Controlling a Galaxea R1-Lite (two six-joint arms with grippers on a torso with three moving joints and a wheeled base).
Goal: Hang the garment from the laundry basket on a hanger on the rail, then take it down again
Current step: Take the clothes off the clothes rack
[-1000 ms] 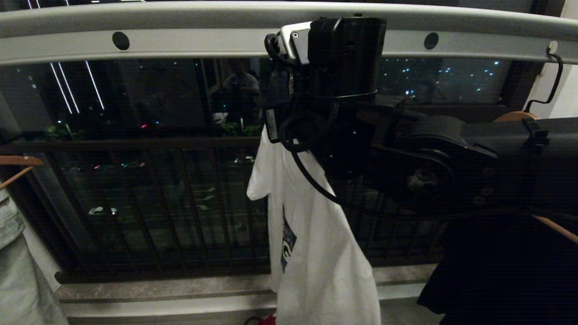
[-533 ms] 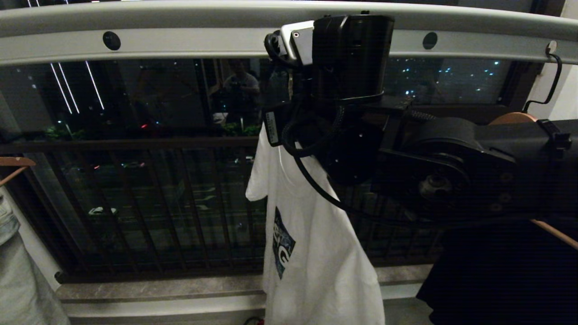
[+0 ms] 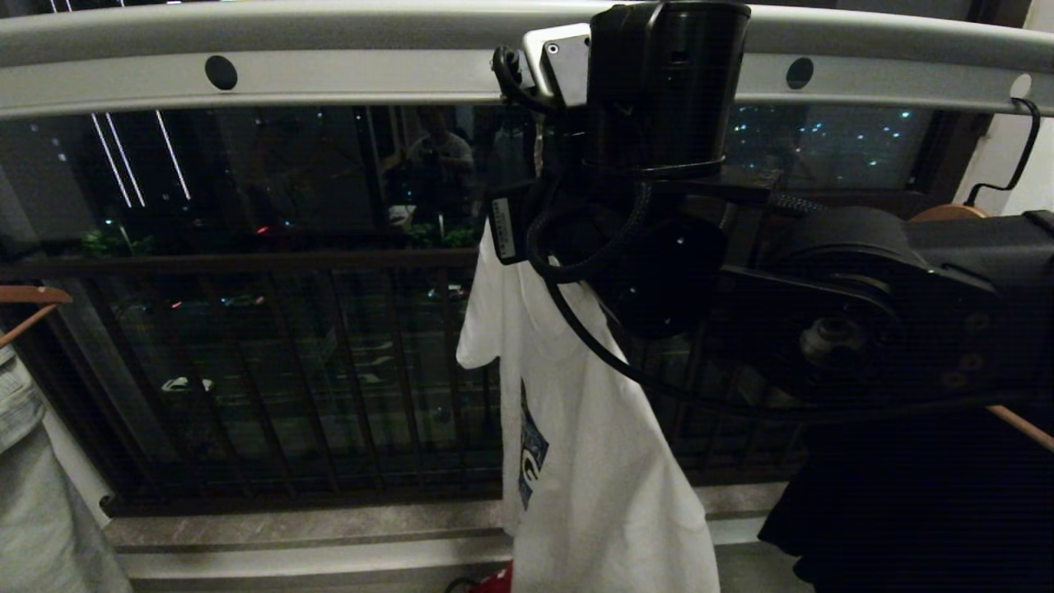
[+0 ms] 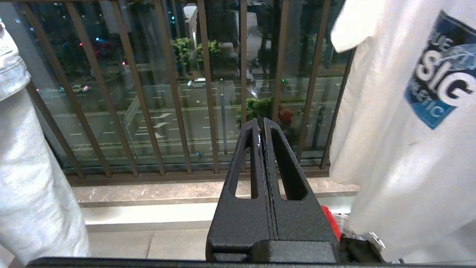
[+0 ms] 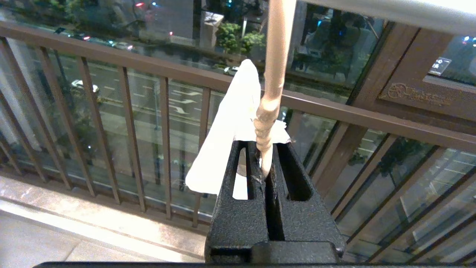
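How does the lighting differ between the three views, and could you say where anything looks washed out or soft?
Head view: dim, the right arm a near-black mass before the rail; the window glass mirrors a person. Right wrist view: brighter, the hanger neck overexposed and pale above the right gripper. Left wrist view: evenly lit, the garment slightly soft beside the left gripper.

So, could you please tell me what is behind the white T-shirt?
Behind the T-shirt stand dark balcony bars, a stone sill and the night street. The right arm covers its collar in the head view.
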